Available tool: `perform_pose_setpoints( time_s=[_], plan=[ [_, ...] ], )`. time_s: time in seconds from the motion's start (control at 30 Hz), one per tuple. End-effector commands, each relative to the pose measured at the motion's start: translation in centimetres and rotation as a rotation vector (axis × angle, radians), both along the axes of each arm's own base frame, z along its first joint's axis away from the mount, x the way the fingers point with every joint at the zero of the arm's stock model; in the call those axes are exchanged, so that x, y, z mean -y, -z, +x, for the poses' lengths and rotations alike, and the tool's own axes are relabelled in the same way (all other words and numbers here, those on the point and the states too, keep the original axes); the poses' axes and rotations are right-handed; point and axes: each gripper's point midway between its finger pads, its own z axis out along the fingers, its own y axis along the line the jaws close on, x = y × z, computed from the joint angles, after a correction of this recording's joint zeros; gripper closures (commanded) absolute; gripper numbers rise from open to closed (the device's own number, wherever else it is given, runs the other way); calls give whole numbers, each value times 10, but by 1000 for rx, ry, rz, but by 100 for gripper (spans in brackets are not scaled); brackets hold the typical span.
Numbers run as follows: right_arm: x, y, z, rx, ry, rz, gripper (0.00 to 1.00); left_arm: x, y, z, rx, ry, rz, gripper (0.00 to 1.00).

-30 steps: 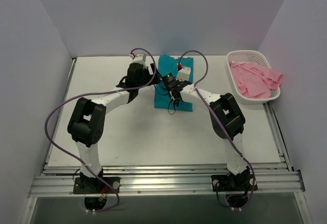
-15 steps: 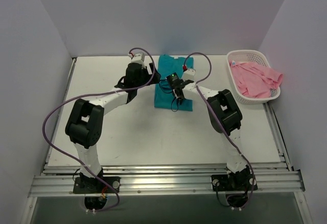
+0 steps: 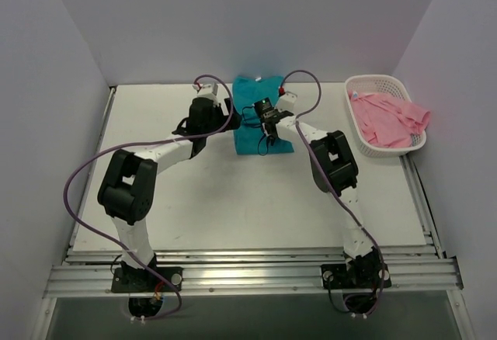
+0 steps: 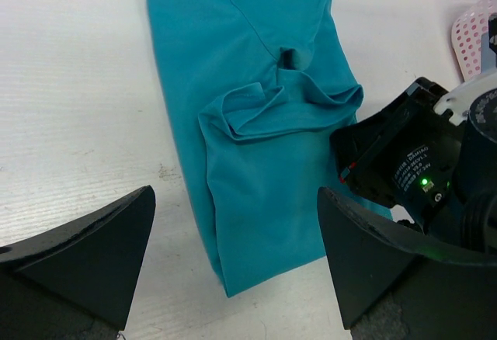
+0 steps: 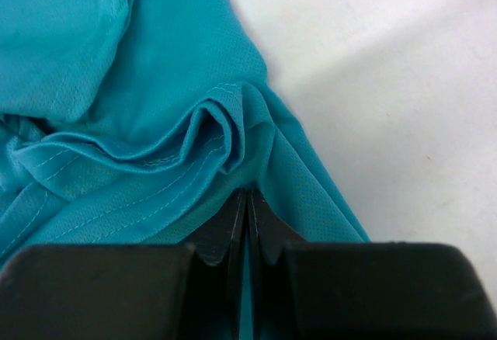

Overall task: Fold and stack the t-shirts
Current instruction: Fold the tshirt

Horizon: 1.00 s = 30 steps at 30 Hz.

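Note:
The teal t-shirt lies partly folded at the back middle of the table. In the left wrist view it runs as a long strip with a bunched fold near its middle. My right gripper is shut on a pinched fold of the teal cloth at the shirt's right side. My left gripper is open and empty, its fingers astride the shirt's near corner; it sits at the shirt's left edge. The pink t-shirt lies heaped in the basket.
The white lattice basket stands at the back right of the table and holds the pink shirt. The white table is bounded by grey walls on three sides. Purple cables loop above both arms. The right wrist body is next to the left fingers.
My right gripper has moved toward the back wall with the teal cloth, sliding the whole shirt that way. The shirt now looks shorter. The left arm shifted slightly to the left.

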Motion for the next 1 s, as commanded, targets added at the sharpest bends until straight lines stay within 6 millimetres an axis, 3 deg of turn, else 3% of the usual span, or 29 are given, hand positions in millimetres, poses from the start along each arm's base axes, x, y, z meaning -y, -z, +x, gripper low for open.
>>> perform_pose_setpoints(
  time_s=[0.0,0.37,0.6,0.77,0.87,0.9,0.97],
  plan=[
    [2,16,6,-49,-8,4,100,-2,-39,5,101,8,-33,6],
    [-8,5,44,-2,-31,70,100,-4,-31,9,95,5,-32,6],
    [-8,-28,48,62,-33,91,100,2,-24,11,82,30,-38,5],
    [-5,-41,41,66,-19,103,100,4,-19,13,75,37,-39,5],
    [6,-34,26,48,7,91,100,4,-19,12,76,38,-40,5],
    [14,-19,14,12,18,72,100,4,-19,12,76,38,-40,5],
    [20,-19,5,13,40,82,100,5,-19,12,75,41,-42,5]
  ],
)
